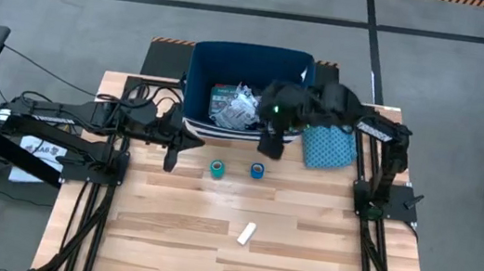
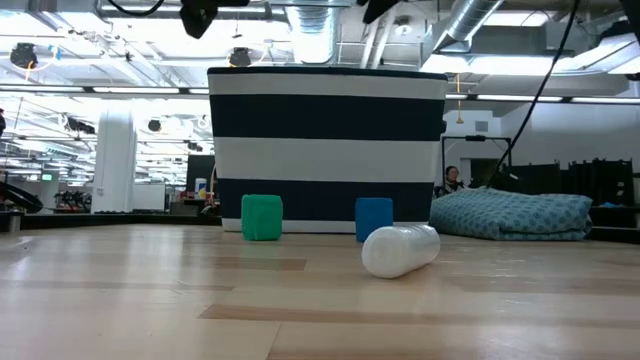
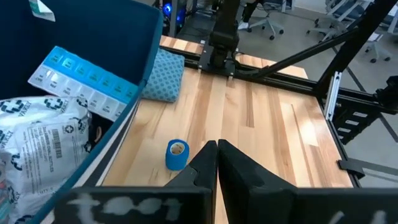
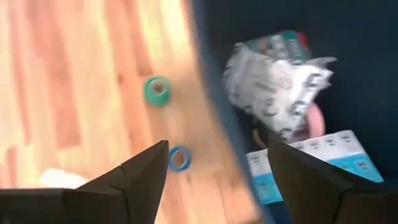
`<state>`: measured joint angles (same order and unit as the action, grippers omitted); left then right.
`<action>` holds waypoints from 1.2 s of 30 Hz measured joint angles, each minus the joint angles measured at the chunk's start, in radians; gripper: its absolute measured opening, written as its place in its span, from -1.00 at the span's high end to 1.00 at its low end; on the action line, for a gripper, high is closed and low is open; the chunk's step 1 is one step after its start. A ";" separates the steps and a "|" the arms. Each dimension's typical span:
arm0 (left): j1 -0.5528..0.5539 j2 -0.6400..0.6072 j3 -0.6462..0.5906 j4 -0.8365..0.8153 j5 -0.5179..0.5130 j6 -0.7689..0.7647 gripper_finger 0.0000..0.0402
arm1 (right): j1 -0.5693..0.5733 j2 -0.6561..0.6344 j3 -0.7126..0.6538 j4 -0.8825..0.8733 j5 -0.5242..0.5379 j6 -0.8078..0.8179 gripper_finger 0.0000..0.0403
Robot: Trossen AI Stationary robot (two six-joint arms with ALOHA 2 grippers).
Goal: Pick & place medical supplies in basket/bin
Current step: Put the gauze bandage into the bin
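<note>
Right now the right hand (image 1: 271, 145) hangs over the near rim of the bin (image 1: 202, 65), fingers spread wide and holding nothing. Below it in the right wrist view lie both sides of that wall: packets and a pink round thing (image 4: 314, 119) inside, two tape rolls out on the bench (image 1: 302, 246).

The left hand (image 1: 170, 161) is raised at the bin's near left corner, its fingers pressed together on nothing.

Three supplies remain outside. The teal roll (image 1: 217, 167) and the blue roll (image 1: 257, 170) lie side by side just near of the bin's front wall, holes facing up. The blue one lies almost straight below the right hand and a little nearer, so that arm looks best placed for it; the teal one is closer to the left hand. A white tube (image 1: 246, 233) lies well nearer on the bench, its long axis running near-left to far-right.

The bin is soft navy fabric with white stripes, its walls upright. The packets (image 1: 232, 106) inside are crinkly and white with dark print. The rolls are squat, smooth rings; the tube is a smooth cylinder and would probably roll if nudged. A dotted teal cloth (image 1: 328, 145) slumps to the bin's right.
</note>
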<state>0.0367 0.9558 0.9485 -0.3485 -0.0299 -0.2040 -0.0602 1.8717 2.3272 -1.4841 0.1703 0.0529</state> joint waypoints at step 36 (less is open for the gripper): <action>-0.635 -0.008 -0.238 0.257 -0.340 -0.209 1.00 | 0.475 0.437 0.000 -0.004 -0.066 -0.040 -0.33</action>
<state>-0.5983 0.9478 0.7108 -0.0917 -0.3697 -0.4129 0.4145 2.3084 2.3276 -1.4886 0.1047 0.0134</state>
